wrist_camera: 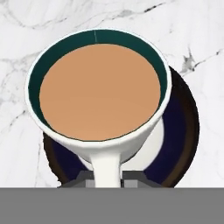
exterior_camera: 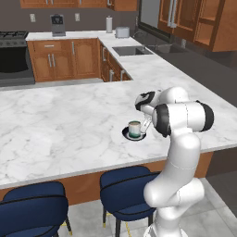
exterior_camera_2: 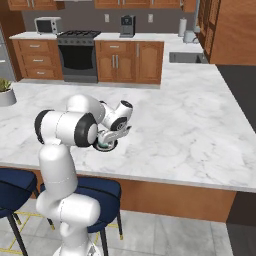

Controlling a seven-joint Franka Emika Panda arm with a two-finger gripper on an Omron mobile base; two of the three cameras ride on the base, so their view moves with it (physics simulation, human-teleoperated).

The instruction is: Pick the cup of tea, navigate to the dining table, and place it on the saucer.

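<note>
The cup of tea (exterior_camera: 134, 129) is a white mug with a dark green lower band, and it stands upright on the black saucer (exterior_camera: 126, 135) near the front edge of the marble dining table (exterior_camera: 55, 125). My gripper (exterior_camera: 146, 125) is at its right side. In the hand view the cup (wrist_camera: 100, 92), full of light brown tea, rests over the saucer (wrist_camera: 183, 131), slightly off its centre. There my gripper (wrist_camera: 107, 177) is shut on the cup's white handle, a dark finger pressed against each side. From the right base view the cup (exterior_camera_2: 105, 145) is partly hidden behind my hand (exterior_camera_2: 107, 136).
Navy stools (exterior_camera: 127, 185) (exterior_camera: 32, 203) stand under the table's near edge beside my base. A white pot with a plant (exterior_camera_2: 6, 92) sits at the table's far left. The stove (exterior_camera_2: 77, 47) and the sink (exterior_camera: 132, 50) line the back counters.
</note>
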